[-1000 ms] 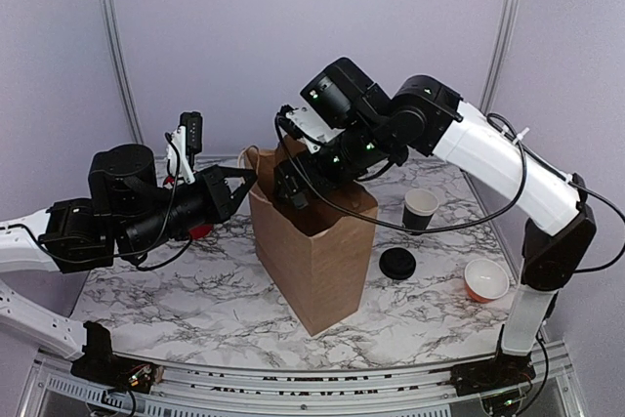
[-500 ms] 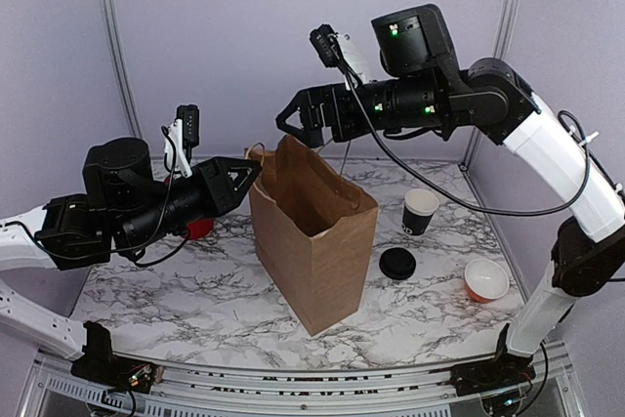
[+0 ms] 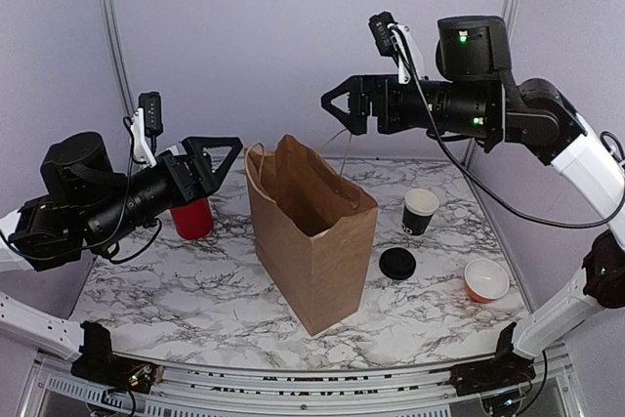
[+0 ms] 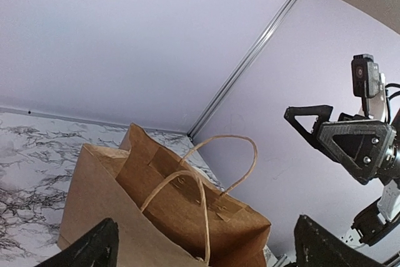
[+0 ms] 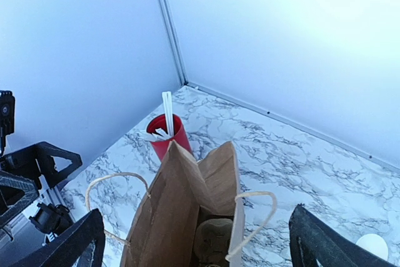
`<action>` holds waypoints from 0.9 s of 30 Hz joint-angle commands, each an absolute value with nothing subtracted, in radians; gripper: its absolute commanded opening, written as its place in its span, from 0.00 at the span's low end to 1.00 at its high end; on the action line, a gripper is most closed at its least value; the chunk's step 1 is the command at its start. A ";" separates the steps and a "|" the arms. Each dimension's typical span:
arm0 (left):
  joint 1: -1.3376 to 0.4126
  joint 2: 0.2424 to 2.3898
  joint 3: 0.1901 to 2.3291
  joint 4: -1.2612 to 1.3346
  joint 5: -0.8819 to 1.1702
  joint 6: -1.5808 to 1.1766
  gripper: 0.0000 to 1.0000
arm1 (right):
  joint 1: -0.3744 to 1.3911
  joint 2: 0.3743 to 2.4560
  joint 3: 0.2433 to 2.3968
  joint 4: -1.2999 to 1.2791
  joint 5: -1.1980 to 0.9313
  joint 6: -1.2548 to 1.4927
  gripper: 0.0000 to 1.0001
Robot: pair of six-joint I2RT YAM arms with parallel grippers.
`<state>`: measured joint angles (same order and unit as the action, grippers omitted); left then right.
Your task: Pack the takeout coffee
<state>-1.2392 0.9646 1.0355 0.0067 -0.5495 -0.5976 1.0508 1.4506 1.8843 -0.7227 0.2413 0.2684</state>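
Hovering left of paper bag (image 3: 314, 246): left tool (image 3: 228, 160), spread apart, empty | right tool (image 3: 332, 112) above bag, apart, empty | takeout coffee (image 5: 212, 240) dimly visible inside bag

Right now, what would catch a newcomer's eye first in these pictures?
The tall brown paper bag stands open in the middle of the marble table. The left gripper and the right gripper hang open in the air on either side of it. To its right sit a black paper cup without lid, a loose black lid and an orange bowl.
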 commanded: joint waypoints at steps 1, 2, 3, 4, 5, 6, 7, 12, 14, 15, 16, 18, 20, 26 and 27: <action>-1.244 0.910 1.007 0.002 -0.618 -0.553 0.99 | 1.028 1.353 1.802 -0.631 0.313 0.288 1.00; -1.244 0.900 1.001 0.000 -0.630 -0.548 0.99 | 1.026 1.332 1.772 -0.620 0.326 0.293 1.00; -1.244 0.888 0.996 -0.002 -0.646 -0.543 0.99 | 1.024 1.312 1.738 -0.610 0.339 0.298 1.00; -1.245 0.878 0.991 -0.008 -0.663 -0.540 0.99 | 1.023 1.295 1.713 -0.601 0.349 0.301 1.00; -1.244 0.868 0.990 -0.021 -0.688 -0.538 0.99 | 1.022 1.278 1.691 -0.595 0.360 0.307 1.00; -1.243 0.861 0.993 -0.039 -0.714 -0.539 0.99 | 1.020 1.266 1.674 -0.593 0.371 0.311 1.00; -1.241 0.857 0.999 -0.066 -0.747 -0.541 0.99 | 1.019 1.252 1.656 -0.590 0.382 0.315 1.00; -1.205 0.846 1.042 -0.218 -0.860 -0.578 0.99 | 1.014 1.183 1.564 -0.560 0.409 0.342 1.00; -1.161 0.842 1.055 -0.288 -0.862 -0.613 0.99 | 1.012 1.160 1.535 -0.553 0.417 0.351 1.00; -1.129 0.837 1.061 -0.339 -0.850 -0.632 0.99 | 1.011 1.150 1.521 -0.551 0.420 0.353 1.00; -1.092 0.834 1.065 -0.377 -0.834 -0.650 0.99 | 1.011 1.143 1.511 -0.551 0.420 0.356 1.00; -1.009 0.820 1.065 -0.438 -0.806 -0.682 0.99 | 1.011 1.129 1.492 -0.551 0.425 0.363 1.00; -0.940 0.807 1.063 -0.487 -0.789 -0.692 0.99 | 1.011 1.119 1.476 -0.552 0.422 0.365 1.00; -0.748 0.809 1.051 -0.554 -0.694 -0.659 0.99 | 1.012 1.083 1.449 -0.555 0.435 0.371 1.00; -0.715 0.815 1.045 -0.555 -0.664 -0.652 0.99 | 1.011 1.075 1.446 -0.555 0.438 0.372 1.00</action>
<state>-0.8101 0.8085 1.0359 -0.4721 -0.7544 -0.6655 1.0203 1.1118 1.4502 -0.5789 0.4129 0.3557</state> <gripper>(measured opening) 0.991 0.997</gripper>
